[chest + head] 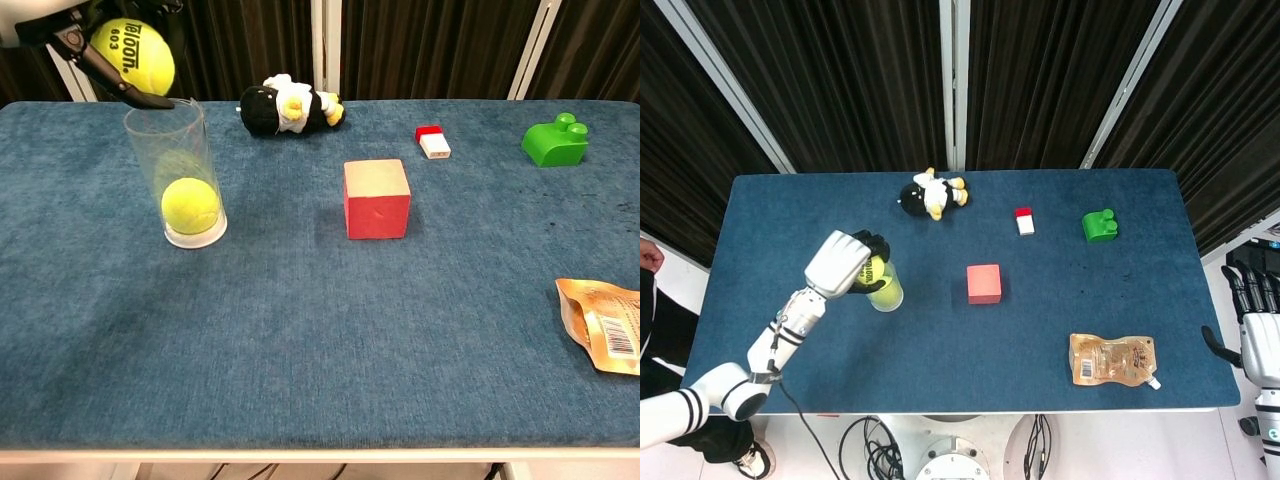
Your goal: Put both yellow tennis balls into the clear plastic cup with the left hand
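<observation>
While gripped, ball [132,56] (left robot hand [839,263]) above cup [183,170].

My left hand [843,265], a smooth white plastic shell with dark matt fingers [112,84], holds a fuzzy yellow felt tennis ball [131,55]. At its 5 o'clock stands a clear, glossy plastic cup [186,170], with a second fuzzy yellow ball [190,205] inside. The table's blue cloth cover [320,330] looks matt and napped. At 3 o'clock sits a matt red cube [376,198]; at 1 o'clock, a soft plush penguin toy [285,105].
</observation>
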You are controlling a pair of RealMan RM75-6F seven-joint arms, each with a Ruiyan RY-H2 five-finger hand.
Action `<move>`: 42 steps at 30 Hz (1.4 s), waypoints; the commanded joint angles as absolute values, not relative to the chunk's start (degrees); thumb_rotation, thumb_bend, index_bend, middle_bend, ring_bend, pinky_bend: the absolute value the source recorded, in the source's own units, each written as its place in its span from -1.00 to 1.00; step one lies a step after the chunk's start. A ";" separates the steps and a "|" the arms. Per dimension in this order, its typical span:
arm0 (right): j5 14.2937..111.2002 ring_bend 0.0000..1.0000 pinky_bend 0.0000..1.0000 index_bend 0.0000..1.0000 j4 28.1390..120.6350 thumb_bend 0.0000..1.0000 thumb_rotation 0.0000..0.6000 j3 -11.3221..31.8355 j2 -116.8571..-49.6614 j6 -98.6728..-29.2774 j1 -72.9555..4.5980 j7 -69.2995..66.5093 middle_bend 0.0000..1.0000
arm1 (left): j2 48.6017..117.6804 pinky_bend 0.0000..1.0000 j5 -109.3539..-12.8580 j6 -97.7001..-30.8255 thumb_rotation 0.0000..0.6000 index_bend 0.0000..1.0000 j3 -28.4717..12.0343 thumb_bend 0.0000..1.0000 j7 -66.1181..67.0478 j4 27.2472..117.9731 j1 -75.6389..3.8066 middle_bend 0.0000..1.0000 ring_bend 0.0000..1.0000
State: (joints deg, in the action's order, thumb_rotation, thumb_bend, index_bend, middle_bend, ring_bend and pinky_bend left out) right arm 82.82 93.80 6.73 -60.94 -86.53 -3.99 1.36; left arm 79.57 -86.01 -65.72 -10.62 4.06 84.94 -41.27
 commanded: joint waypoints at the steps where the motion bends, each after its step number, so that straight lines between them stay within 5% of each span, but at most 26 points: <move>1: 82.88 -1.00 -1.00 -1.00 94.09 -0.55 1.00 6.46 -60.78 -86.25 -3.93 1.23 -1.00 | 80.26 0.70 -86.32 -66.08 1.00 0.17 -10.46 -0.59 3.72 84.32 -41.37 0.09 0.12; 8: 82.75 -1.00 -1.00 -1.00 93.92 -0.55 1.00 6.31 -60.64 -86.03 -3.82 0.70 -1.00 | 81.20 0.42 -86.40 -65.53 1.00 -0.11 -9.78 -0.64 4.38 82.41 -41.78 -0.15 -0.21; 17: 82.29 -1.00 -1.00 -1.00 93.33 -0.55 1.00 6.51 -60.91 -85.50 -4.07 0.38 -1.00 | 79.84 -0.02 -84.92 -62.24 1.00 -0.79 -8.90 -0.71 3.50 83.68 -42.36 -0.83 -0.81; 25: 82.06 -1.00 -1.00 -1.00 93.05 -0.55 1.00 6.54 -60.99 -85.26 -4.15 0.38 -1.00 | 76.94 -0.32 -86.02 -66.49 1.00 -0.80 -8.90 -0.75 5.51 88.22 -40.35 -0.84 -0.85; 32: 82.52 -1.00 -1.00 -1.00 92.56 -0.55 1.00 6.11 -61.17 -85.08 -4.10 0.18 -1.00 | 71.30 -0.53 -88.36 -81.69 1.00 -0.80 -5.19 -0.83 11.56 94.91 -29.07 -0.82 -0.86; 42: 83.72 -1.00 -1.00 -1.00 90.86 -0.56 1.00 4.61 -63.02 -83.19 -4.86 2.95 -1.00 | 72.41 -0.89 -84.71 -91.54 1.00 -0.84 1.54 -0.93 8.11 84.93 -14.01 -0.99 -1.00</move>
State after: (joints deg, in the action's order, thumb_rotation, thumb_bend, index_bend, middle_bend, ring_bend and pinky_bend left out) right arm 83.57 91.11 4.84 -62.74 -83.47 -4.69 2.66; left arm 71.73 -86.19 -90.17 -0.10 9.19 87.61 -16.37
